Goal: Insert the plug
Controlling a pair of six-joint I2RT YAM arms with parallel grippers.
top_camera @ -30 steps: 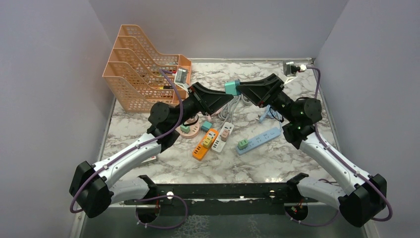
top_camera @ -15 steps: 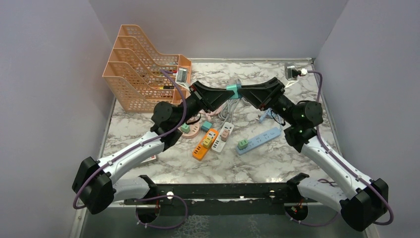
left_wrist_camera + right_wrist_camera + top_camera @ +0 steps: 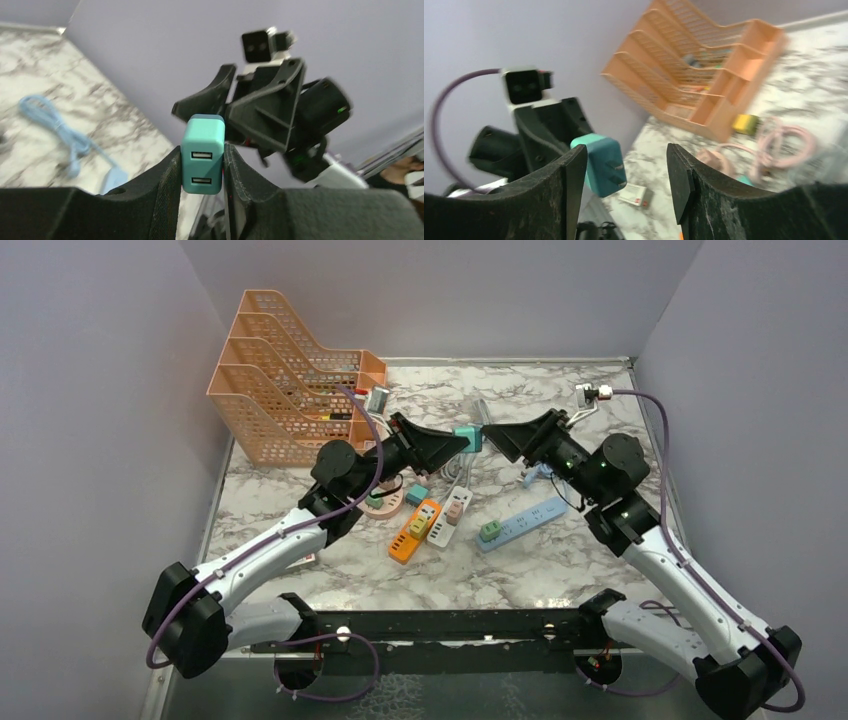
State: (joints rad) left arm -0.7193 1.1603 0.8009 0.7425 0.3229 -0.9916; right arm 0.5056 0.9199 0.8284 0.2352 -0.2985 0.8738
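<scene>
This is a robot lab test cell, not a home or an office. Plain grey-violet panels point(image 3: 100, 390) close the marble-pattern table point(image 3: 560, 570) on 3 sides, like a booth. A left arm point(image 3: 270, 550) & a right arm point(image 3: 680, 570) are bolted to a black rail point(image 3: 450, 625) at the near edge, w/ purple cables point(image 3: 655, 430) hanging loose. An orange file rack point(image 3: 280, 370) & several power strips point(image 3: 520, 523) lie scattered on the top.

Smooth teal plastic plug point(image 3: 202, 152), glossy marble-look table point(image 3: 545, 572)
</scene>
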